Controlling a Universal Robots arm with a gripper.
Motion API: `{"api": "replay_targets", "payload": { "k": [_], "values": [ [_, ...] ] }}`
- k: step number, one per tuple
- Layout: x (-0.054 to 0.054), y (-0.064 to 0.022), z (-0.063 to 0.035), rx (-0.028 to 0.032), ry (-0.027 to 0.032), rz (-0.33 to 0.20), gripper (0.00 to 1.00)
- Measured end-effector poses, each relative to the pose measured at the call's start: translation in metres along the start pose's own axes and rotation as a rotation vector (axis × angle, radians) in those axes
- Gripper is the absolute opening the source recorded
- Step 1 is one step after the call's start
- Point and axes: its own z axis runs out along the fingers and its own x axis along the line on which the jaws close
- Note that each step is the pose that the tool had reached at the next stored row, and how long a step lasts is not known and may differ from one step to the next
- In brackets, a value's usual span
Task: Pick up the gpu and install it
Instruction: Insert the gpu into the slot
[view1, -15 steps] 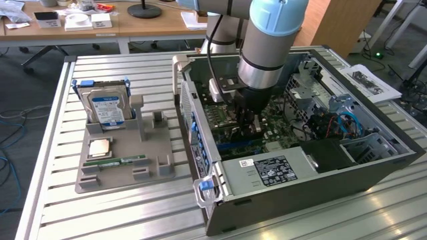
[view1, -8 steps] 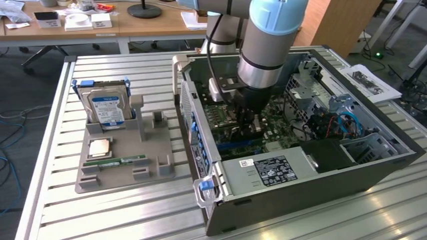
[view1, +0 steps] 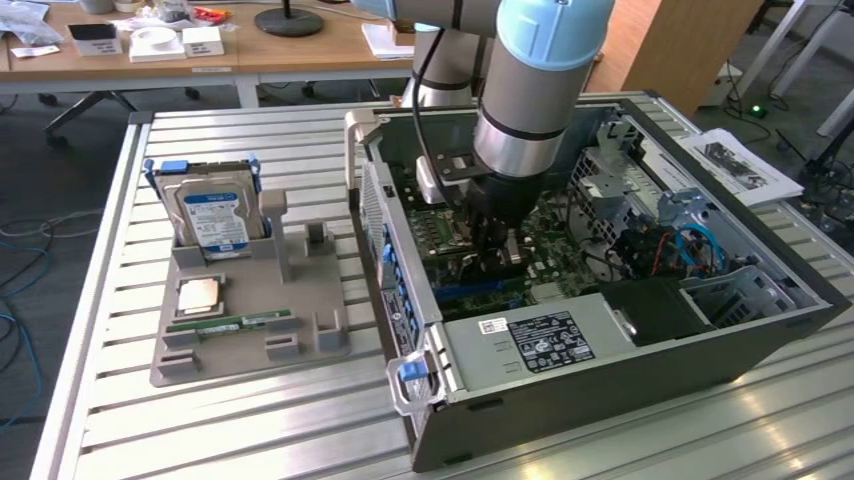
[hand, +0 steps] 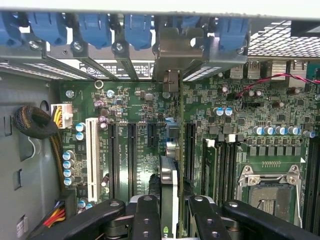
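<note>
Where the arm reaches down into the open computer case (view1: 601, 390), the gripper (view1: 491, 252) hangs close above the green motherboard (view1: 447, 232). In the wrist view the black fingers (hand: 146, 212) of the gripper (hand: 170, 212) are clamped on the gpu (hand: 169, 175), one on each side of it. The gpu is seen edge-on, standing upright over the motherboard (hand: 135, 100) between two long black slots, and its far end points toward the rear wall of the case, under a row of blue clips (hand: 95, 25). Whether its lower edge sits in a slot cannot be told. A white slot (hand: 91, 157) lies to one side and the empty processor socket (hand: 270, 192) to the other.

In the exterior view the case lies on a slatted metal surface (view1: 200, 430). On that view's left, well apart from the case, a grey holder (view1: 304, 342) carries an upright hard drive (view1: 214, 215) and a narrow green memory stick (view1: 243, 323) lying flat.
</note>
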Motion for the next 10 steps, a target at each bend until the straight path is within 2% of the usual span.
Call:
{"api": "replay_targets", "payload": {
  "k": [10],
  "values": [
    [0.0002, -0.0001, 0.0000, 0.0000, -0.0001, 0.000, 0.27]
  ]
}}
